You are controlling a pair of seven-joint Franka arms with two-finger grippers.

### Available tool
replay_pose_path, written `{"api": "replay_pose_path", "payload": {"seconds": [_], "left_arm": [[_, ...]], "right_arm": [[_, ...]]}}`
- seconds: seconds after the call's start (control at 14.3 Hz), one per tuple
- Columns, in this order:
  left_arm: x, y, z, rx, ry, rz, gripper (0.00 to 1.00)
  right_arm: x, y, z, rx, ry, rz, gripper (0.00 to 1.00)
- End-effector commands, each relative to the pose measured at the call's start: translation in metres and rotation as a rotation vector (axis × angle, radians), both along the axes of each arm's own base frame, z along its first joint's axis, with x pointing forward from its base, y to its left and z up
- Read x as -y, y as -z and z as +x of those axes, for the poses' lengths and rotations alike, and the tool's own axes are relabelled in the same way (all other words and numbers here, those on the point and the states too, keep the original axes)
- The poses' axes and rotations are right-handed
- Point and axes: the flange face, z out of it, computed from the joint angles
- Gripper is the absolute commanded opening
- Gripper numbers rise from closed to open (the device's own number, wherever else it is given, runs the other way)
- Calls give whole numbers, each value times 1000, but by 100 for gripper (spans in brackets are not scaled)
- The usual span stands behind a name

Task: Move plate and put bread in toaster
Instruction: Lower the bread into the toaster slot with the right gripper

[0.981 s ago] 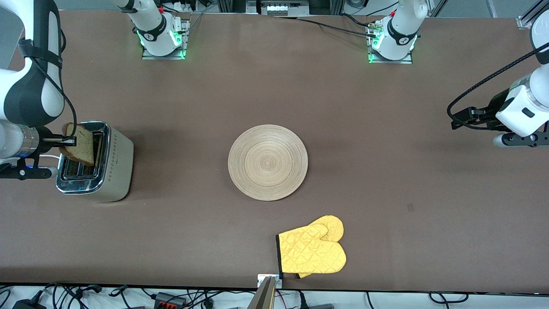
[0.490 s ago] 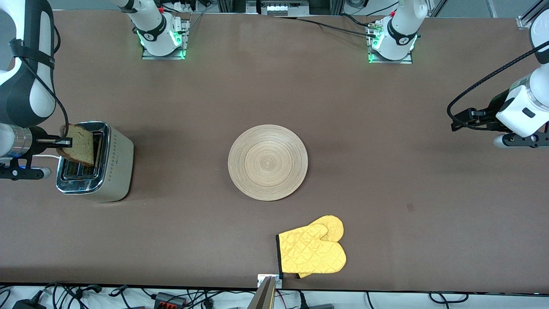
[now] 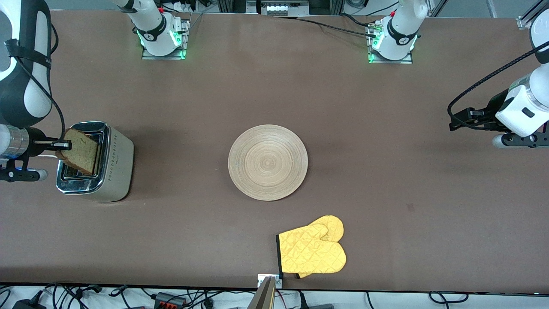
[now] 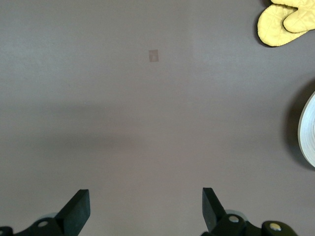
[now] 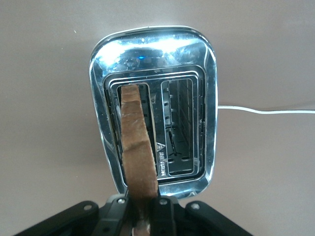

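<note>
Brown bread [image 5: 139,147] upright, lengthwise along slot.

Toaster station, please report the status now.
Right gripper shut on bread, over one toaster slot, not seated. Left gripper open, waiting over bare table. Plate mid-table. Slot unobstructed.

A small triangle mark on the toaster [image 5: 152,105]; its lettering is unreadable.

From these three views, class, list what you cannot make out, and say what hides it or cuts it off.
1. How deep the bread sits in the toaster slot: right wrist view, the slice hides its own lower edge.
2. Most of the plate: left wrist view, cut off at the edge.
3. Part of the left tool: front view, hidden by its cable.
</note>
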Motion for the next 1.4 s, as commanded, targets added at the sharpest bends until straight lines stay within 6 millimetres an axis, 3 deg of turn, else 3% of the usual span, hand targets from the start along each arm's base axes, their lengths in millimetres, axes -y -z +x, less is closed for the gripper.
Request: {"api": "replay_pose_path", "payload": {"seconds": [0.0,0.21,0.84,0.98,1.12,1.33], "left_arm": [[2,-5,-3,3,12,-18,100],[2,-5,-3,3,12,-18,100],[1,-4,-3,0,12,-19,100],[1,-4,-3,0,12,-19,100],[1,-4,-3,0,12,-19,100],[1,-4,-3,0,12,-19,100]], "right_arm": [[4,-3,1,15,0,19,0],[3,1,0,6,-1,20,0],[2,45,0,-70,2,19,0],[0,57,2,-80,10,37,5],[-4,62,4,-84,25,42,100],[-5,40,2,-54,30,50,100]]}}
